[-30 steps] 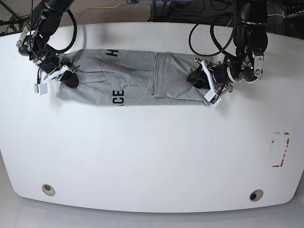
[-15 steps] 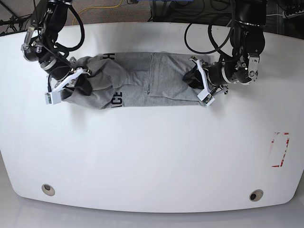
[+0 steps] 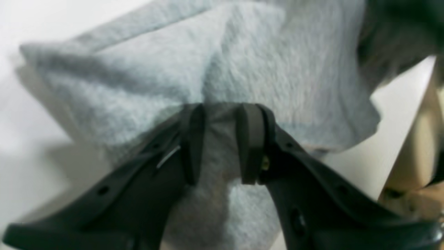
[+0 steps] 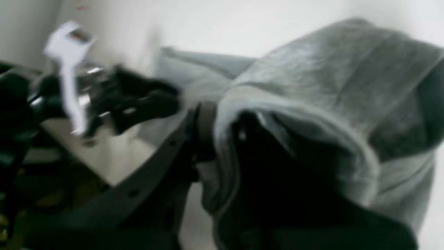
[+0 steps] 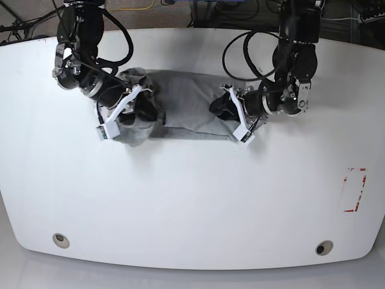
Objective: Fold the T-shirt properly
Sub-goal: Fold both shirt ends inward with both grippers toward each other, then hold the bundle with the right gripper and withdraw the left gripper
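Note:
The grey T-shirt (image 5: pixel 186 102) lies bunched into a short strip at the back middle of the white table (image 5: pixel 192 198). On the left of the base view, my right gripper (image 5: pixel 141 109) is shut on the T-shirt's raised left end. In the right wrist view that cloth (image 4: pixel 312 86) drapes over my right gripper (image 4: pixel 225 139) and hides one finger. My left gripper (image 5: pixel 221 108) is shut on the T-shirt's right end. The left wrist view shows a grey fold (image 3: pixel 222 69) pinched between the dark pads of my left gripper (image 3: pixel 222 139). No lettering shows.
A red-outlined rectangle (image 5: pixel 355 189) is marked near the table's right edge. Two round holes (image 5: pixel 60 239) (image 5: pixel 323 247) sit near the front edge. Black cables (image 5: pixel 246 54) loop off both arms at the back. The right wrist view also shows the other arm (image 4: pixel 121 100), blurred.
Both grippers have moved inward toward each other, each carrying its end of the T-shirt. The spread shirt has shortened into a bunched strip and the lettering has gone from sight.

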You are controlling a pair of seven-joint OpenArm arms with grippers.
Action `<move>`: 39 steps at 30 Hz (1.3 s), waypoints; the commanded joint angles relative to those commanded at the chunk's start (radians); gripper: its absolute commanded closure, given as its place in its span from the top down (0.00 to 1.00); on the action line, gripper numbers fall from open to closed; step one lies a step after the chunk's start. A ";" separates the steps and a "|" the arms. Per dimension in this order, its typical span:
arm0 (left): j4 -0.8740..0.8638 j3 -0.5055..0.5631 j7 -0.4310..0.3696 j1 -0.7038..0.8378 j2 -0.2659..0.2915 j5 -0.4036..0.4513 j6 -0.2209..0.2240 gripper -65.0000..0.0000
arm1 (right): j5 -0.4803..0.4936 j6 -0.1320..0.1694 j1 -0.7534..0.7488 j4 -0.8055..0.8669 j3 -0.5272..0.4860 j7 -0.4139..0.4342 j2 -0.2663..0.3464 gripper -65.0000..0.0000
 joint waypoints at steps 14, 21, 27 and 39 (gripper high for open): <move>-0.048 0.000 0.002 -0.028 0.063 -0.006 0.008 0.26 | -0.404 -0.020 0.057 -0.006 -0.206 0.008 -0.117 0.00; -0.048 0.000 0.000 -0.017 0.074 -0.002 0.008 0.26 | -0.543 -0.021 0.114 -0.008 -0.273 0.008 -0.167 0.00; -0.049 0.000 0.000 -0.017 0.074 -0.002 0.008 0.26 | -0.675 -0.021 0.158 -0.008 -0.299 0.008 -0.203 0.00; -0.049 0.000 0.000 -0.020 0.069 -0.002 0.008 0.26 | -0.709 -0.021 0.180 -0.069 -0.361 0.008 -0.204 0.10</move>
